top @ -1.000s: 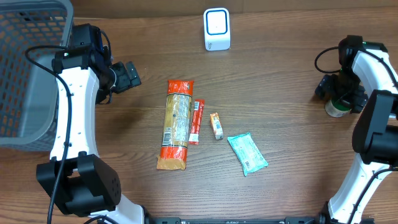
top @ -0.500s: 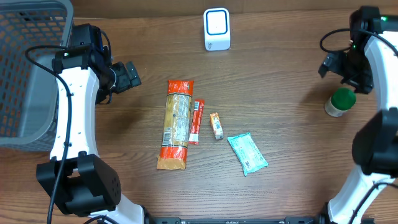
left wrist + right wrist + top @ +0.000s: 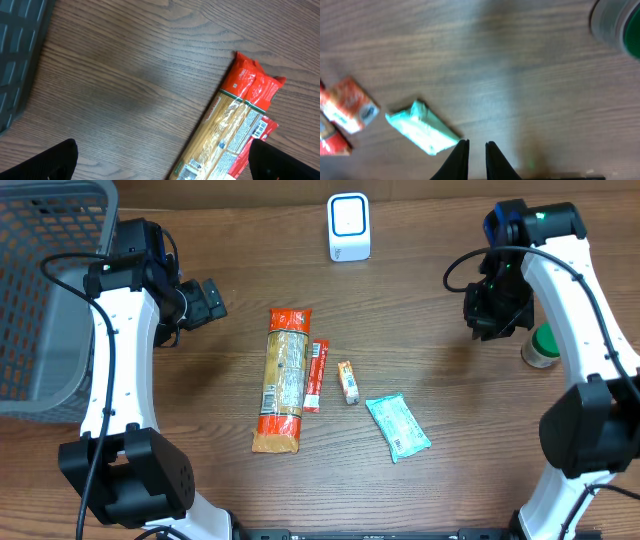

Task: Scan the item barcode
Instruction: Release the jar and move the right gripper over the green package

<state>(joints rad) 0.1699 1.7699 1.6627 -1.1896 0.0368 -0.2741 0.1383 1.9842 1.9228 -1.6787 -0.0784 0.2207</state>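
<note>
Long red-ended spaghetti packet (image 3: 283, 380) flat on the table (image 3: 450, 430); left hand (image 3: 214, 298) released, right hand (image 3: 476, 146) clenched and empty.

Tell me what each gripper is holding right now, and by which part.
Nothing is held. The left gripper stands open and empty, and the right gripper has its fingers nearly together with nothing between them.

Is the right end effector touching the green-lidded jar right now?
Apart. The right wrist view shows the right end effector at the bottom edge and the green-lidded jar in the top corner, with bare table between them.
</note>
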